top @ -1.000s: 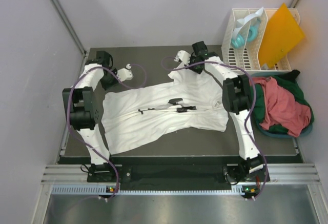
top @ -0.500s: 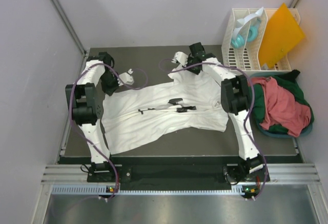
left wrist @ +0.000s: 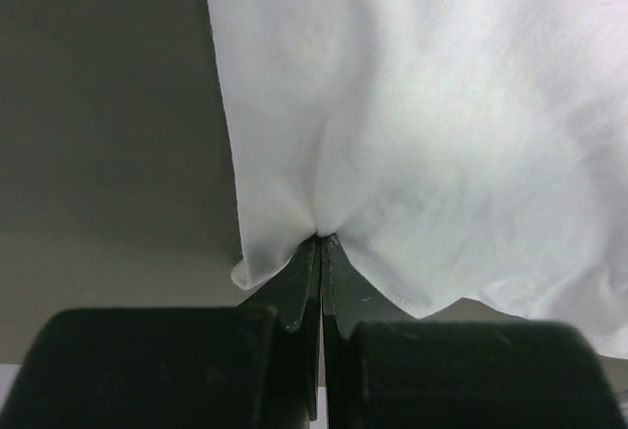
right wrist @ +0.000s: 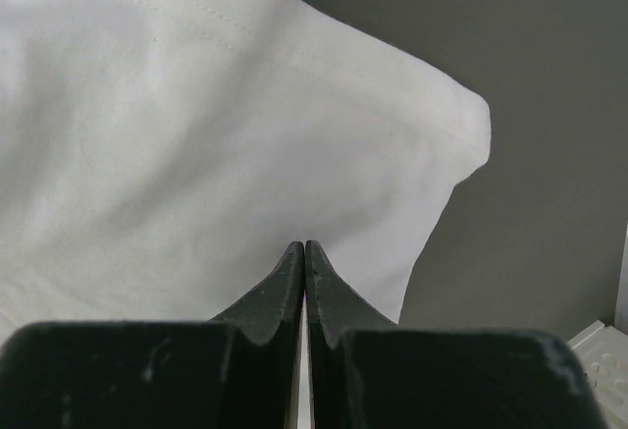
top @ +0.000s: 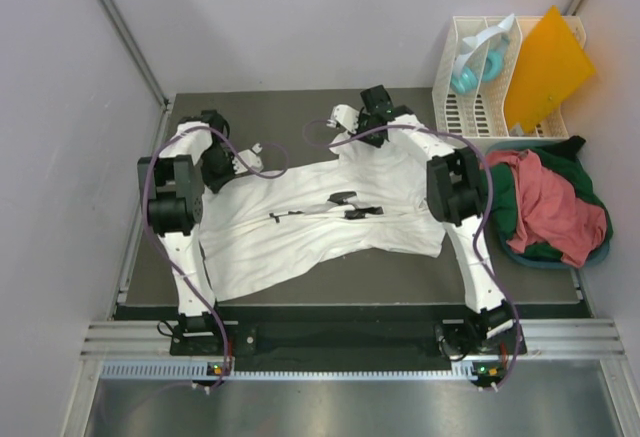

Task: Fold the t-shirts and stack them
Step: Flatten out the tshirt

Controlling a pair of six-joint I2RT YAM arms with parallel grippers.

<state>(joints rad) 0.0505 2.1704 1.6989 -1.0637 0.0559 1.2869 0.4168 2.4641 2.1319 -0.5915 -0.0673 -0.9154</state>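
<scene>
the white t-shirt [top: 330,212] lies spread at the centre. its far edge is clamped by the left gripper [left wrist: 321,242] at 10 o'clock, and the right gripper [right wrist: 304,247] at 1 o'clock is shut just over the cloth. both points should be held, lifted evenly and drawn toward 6 o'clock.

The left arm [top: 176,249] and right arm [top: 468,247] rise from the near edge, bend at raised elbows and reach toward the far edge. The left gripper [left wrist: 321,244] sits low near the far-left corner, its 2 fingers pressed together on a pinch of the white t-shirt [top: 300,219]. The right gripper [right wrist: 303,246], at mid far edge, is shut just over it.
</scene>
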